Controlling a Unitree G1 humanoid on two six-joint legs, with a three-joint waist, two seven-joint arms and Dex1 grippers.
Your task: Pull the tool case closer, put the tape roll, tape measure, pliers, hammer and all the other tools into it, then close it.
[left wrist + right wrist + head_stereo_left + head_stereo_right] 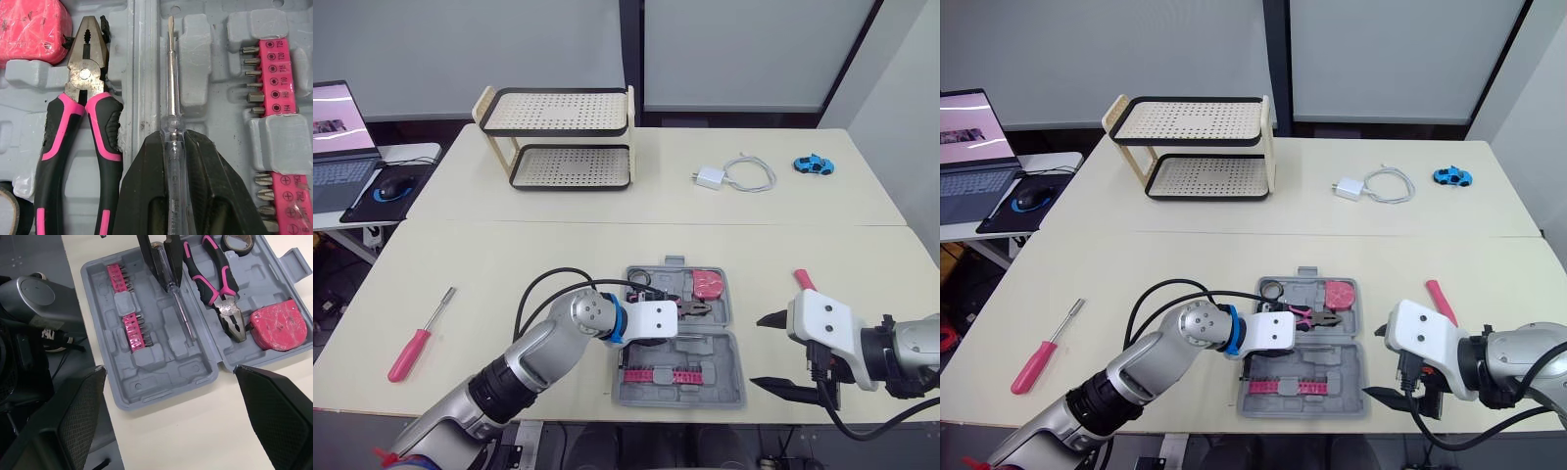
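One clear-handled screwdriver tight in left gripper, shaft over the tool case, just beside pliers.

Head pair: set high over the counter, facing forward and down. Both eyes share the whole scene, with the open tool case just left of the right end effector and the rack well beyond it.
Left wrist: very near, looking along the left end effector into the case. The screwdriver clamped in it runs straight ahead, with the pliers just beside.
Right wrist: farther back, looking down between its spread fingers, with the whole case ahead of them.
Wrist overlap: screwdriver, pliers, bit strips.
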